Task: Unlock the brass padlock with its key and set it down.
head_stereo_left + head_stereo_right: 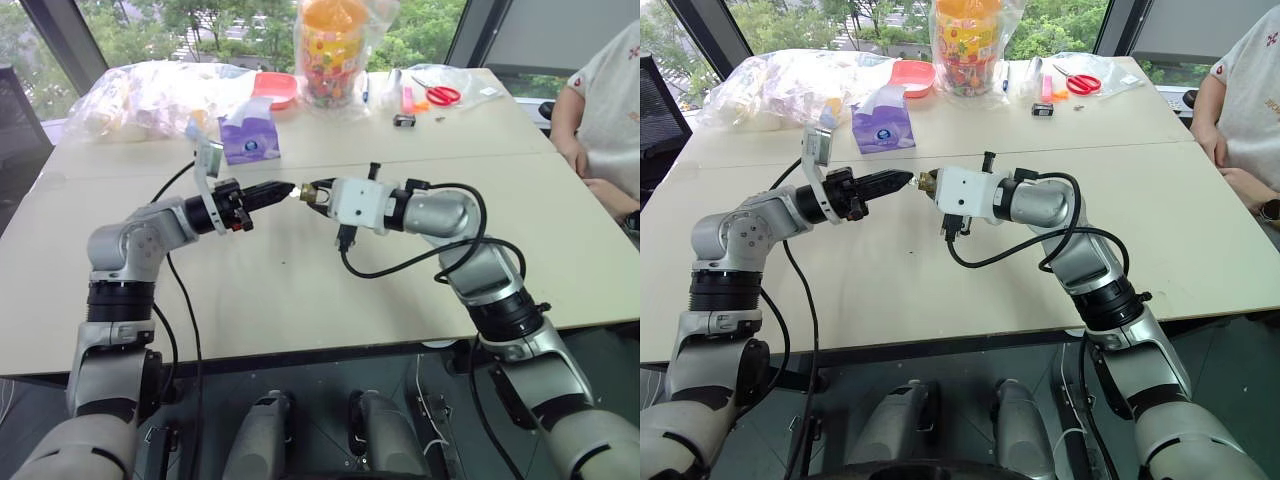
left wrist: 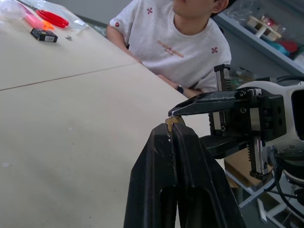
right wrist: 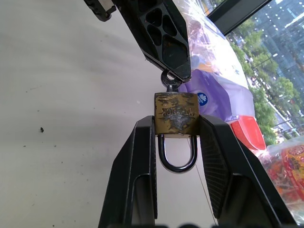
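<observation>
Left gripper (image 3: 176, 71) shut on half-hidden key (image 3: 169, 81).

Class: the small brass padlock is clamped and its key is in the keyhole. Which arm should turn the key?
Left. The left gripper is shut on the silvery key; the right gripper is shut on the brass padlock.

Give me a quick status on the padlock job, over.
Right gripper shut on brass padlock, held above table. Left gripper shut on key in the lock. Shackle not yet open. Nothing in the way.
</observation>
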Controlling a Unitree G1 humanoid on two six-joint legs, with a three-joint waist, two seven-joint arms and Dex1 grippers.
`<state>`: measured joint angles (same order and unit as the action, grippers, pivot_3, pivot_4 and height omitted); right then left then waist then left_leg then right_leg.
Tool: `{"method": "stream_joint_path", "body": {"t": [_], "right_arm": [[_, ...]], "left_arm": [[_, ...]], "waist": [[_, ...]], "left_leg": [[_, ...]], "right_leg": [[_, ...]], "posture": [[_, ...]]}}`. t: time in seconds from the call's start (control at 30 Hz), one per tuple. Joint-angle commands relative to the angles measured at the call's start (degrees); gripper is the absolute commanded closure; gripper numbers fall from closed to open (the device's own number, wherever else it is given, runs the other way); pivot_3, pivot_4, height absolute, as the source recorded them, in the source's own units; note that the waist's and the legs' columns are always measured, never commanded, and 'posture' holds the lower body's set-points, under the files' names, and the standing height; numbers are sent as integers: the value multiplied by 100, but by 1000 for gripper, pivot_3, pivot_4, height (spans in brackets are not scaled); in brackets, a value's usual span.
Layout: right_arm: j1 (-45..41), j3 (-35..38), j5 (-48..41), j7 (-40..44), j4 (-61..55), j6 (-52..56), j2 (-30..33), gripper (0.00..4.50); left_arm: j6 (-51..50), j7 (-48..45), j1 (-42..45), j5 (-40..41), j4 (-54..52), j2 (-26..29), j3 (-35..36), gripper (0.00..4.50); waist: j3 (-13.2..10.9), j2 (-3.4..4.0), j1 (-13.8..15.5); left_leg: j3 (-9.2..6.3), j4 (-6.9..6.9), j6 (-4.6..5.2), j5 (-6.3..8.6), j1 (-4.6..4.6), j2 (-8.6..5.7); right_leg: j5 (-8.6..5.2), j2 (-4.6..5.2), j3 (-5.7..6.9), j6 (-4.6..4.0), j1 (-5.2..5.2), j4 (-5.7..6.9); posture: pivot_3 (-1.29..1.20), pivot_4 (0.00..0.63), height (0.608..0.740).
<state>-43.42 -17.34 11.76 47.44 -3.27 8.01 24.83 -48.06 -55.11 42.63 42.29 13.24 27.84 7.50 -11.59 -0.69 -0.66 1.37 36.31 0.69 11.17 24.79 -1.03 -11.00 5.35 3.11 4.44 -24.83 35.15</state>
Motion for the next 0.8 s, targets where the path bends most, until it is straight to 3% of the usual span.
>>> {"method": "stream_joint_path", "body": {"t": [0.03,0.3,0.5,0.63,0.8], "right_arm": [[-114,57,-41,-56,-260,-63,-2,3804],[-117,39,-26,-98,-228,-84,-26,3804],[-142,29,-11,-138,-161,-117,-28,3804],[-151,30,-7,-160,-126,-145,-21,3804],[-163,32,-17,-172,-122,-152,-29,3804]], "left_arm": [[32,-53,5,-11,-244,17,-11,4461],[-231,-67,-33,195,-261,50,180,4461],[-286,-61,-22,220,-253,91,211,2037],[-270,-55,-38,236,-232,95,247,2037],[-296,-62,-53,284,-256,79,281,3615]], "waist": [[0,0,1],[0,0,1],[0,0,0],[0,0,1],[0,0,1]], "left_leg": [[0,0,0,0,0,0],[0,0,0,0,0,0],[0,0,0,0,0,0],[0,0,0,0,0,0],[-1,-1,0,0,0,0]], "right_leg": [[0,0,0,0,0,0],[0,1,0,0,0,0],[0,1,0,0,0,-1],[0,1,0,0,0,-1],[0,1,0,0,0,-2]], "posture": [[0,150,740],[0,150,740],[0,150,740],[0,150,740],[0,150,740]]}}
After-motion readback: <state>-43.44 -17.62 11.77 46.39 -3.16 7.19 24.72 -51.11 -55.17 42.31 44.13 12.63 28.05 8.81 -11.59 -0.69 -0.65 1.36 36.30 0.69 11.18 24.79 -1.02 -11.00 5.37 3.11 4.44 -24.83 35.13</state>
